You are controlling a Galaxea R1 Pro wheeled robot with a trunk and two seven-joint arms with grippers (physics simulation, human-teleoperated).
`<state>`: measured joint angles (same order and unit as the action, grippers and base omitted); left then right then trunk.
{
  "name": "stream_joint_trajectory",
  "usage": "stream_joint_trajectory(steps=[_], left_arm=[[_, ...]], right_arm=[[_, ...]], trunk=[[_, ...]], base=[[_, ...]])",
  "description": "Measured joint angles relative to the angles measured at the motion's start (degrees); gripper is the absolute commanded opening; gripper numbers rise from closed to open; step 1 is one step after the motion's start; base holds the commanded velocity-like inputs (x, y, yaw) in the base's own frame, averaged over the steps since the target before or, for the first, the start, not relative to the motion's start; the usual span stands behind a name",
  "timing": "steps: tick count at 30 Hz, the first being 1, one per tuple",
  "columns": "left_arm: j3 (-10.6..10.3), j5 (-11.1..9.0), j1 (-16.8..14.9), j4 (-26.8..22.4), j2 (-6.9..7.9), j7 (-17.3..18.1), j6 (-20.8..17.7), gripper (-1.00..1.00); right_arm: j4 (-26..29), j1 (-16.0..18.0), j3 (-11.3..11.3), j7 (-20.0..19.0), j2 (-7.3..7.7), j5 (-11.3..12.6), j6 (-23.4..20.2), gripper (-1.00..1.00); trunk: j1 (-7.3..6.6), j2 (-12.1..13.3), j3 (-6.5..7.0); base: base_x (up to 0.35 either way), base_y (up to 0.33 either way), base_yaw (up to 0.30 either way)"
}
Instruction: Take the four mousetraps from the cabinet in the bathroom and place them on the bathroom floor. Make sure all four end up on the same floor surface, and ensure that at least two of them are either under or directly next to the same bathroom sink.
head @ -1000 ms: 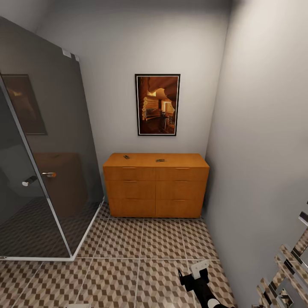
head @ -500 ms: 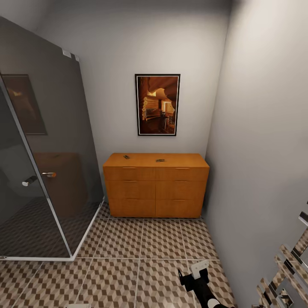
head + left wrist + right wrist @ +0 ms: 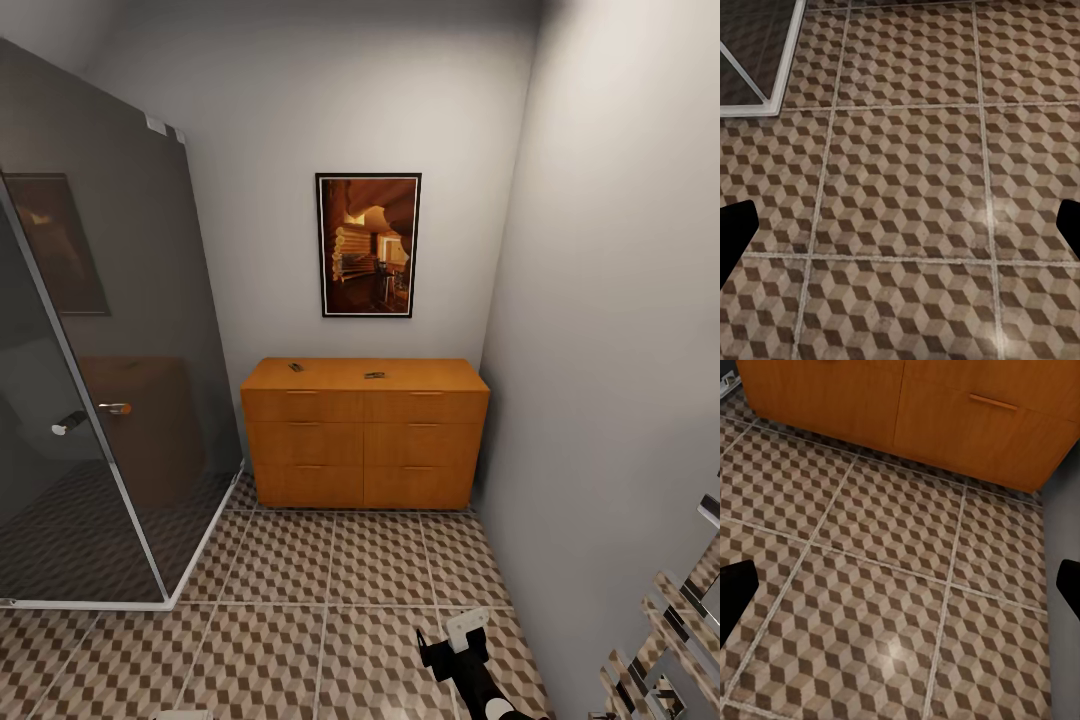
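Note:
The orange-brown cabinet [image 3: 365,435] stands against the far wall, its drawers shut. Two mousetraps lie on its top, one toward the left [image 3: 296,367] and one near the middle [image 3: 375,375]. The bathroom floor [image 3: 330,570] with its cube-pattern tiles stretches between me and the cabinet. My right gripper [image 3: 455,645] hangs low over the floor, well short of the cabinet; the right wrist view has it [image 3: 900,585] open above tiles with the cabinet's lower drawers [image 3: 945,405] ahead. My left gripper [image 3: 900,225] is open over bare tiles. The sink is out of view.
A dark glass shower enclosure [image 3: 100,350] with a chrome handle takes up the left side; its base edge [image 3: 784,67] lies near my left gripper. A framed picture [image 3: 368,245] hangs above the cabinet. A grey wall and a chrome towel rail [image 3: 670,640] close the right.

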<state>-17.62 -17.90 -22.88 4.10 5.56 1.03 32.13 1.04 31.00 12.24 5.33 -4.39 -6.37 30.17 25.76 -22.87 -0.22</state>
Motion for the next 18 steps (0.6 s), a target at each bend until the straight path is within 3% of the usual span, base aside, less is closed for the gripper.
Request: stream_joint_trajectory(steps=[18], left_arm=[[0.00, 0.00, 0.00, 0.00, 0.00, 0.00, 0.00, 1.00]], right_arm=[[0.00, 0.00, 0.00, 0.00, -0.01, 0.02, 0.00, 1.00]], trunk=[[0.00, 0.00, 0.00]], base=[[0.000, 0.000, 0.000]])
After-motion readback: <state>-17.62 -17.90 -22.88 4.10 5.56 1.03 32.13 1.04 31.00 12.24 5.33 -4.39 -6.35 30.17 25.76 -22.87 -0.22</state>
